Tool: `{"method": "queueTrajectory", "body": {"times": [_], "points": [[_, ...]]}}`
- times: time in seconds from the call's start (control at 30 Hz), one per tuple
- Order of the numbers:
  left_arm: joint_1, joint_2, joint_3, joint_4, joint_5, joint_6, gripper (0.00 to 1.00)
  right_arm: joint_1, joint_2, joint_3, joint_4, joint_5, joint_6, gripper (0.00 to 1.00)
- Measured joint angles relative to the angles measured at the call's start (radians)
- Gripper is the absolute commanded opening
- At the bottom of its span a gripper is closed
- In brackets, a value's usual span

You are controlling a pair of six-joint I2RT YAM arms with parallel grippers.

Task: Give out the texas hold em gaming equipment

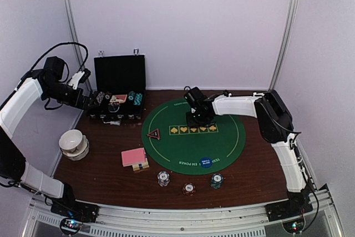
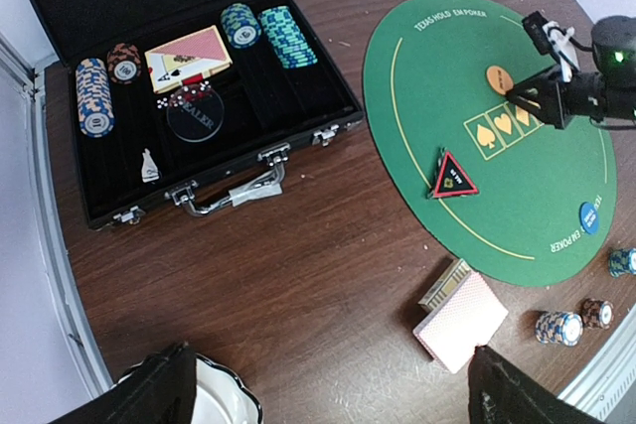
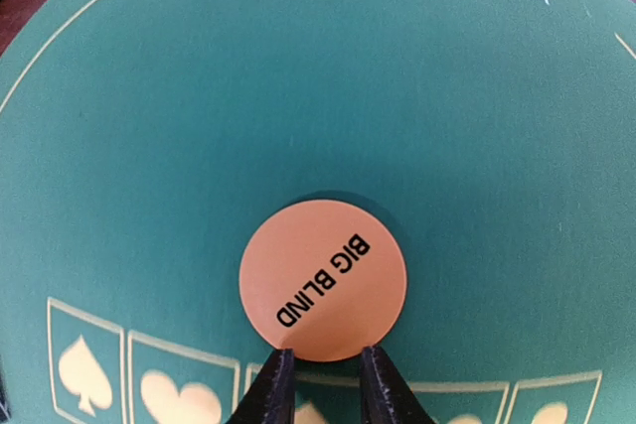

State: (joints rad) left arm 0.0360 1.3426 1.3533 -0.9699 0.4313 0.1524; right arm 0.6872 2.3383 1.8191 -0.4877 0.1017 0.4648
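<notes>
R gripper (image 3: 324, 366): jaws narrow, gap showing, gripping nothing. Straight ahead: orange btn (image 3: 323, 280), flat on mat (image 3: 199, 96), near edge right at tips. Disc is round, no long axis, wider than gap. Sits just past card boxes (image 3: 84, 369), mid-mat. L gripper (image 2: 328, 389) wide open, well off by case (image 2: 288, 106). R arm far nearer, its call imo.

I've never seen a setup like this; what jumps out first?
A round green poker mat fills the middle of the dark wooden table. On it lies an orange Big Blind disc, with the right gripper poised at its edge. At the back left, an open black case holds chip stacks.
</notes>
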Motion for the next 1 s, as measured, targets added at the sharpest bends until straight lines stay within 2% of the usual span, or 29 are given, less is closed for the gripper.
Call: {"method": "queueTrajectory", "body": {"times": [0.5,0.57,0.63,0.8,0.9,1.0], "points": [[0.000,0.000,0.000,-0.001,-0.002,0.014,0.98,-0.083,0.196,0.354,-0.127,-0.019,-0.017,0.27],[0.000,0.000,0.000,-0.001,-0.002,0.014,0.98,-0.084,0.215,0.388,-0.138,-0.018,-0.021,0.29],[0.000,0.000,0.000,-0.001,-0.002,0.015,0.98,-0.085,0.220,0.399,-0.146,-0.018,-0.027,0.36],[0.000,0.000,0.000,-0.001,-0.003,0.020,0.98,-0.072,0.189,0.346,-0.127,-0.016,-0.076,0.58],[0.000,0.000,0.000,-0.003,-0.004,0.023,0.98,-0.052,0.091,0.193,-0.112,-0.015,-0.108,0.66],[0.000,0.000,0.000,-0.008,-0.003,0.025,0.98,-0.010,-0.042,0.013,-0.097,-0.019,-0.128,0.68]]}}
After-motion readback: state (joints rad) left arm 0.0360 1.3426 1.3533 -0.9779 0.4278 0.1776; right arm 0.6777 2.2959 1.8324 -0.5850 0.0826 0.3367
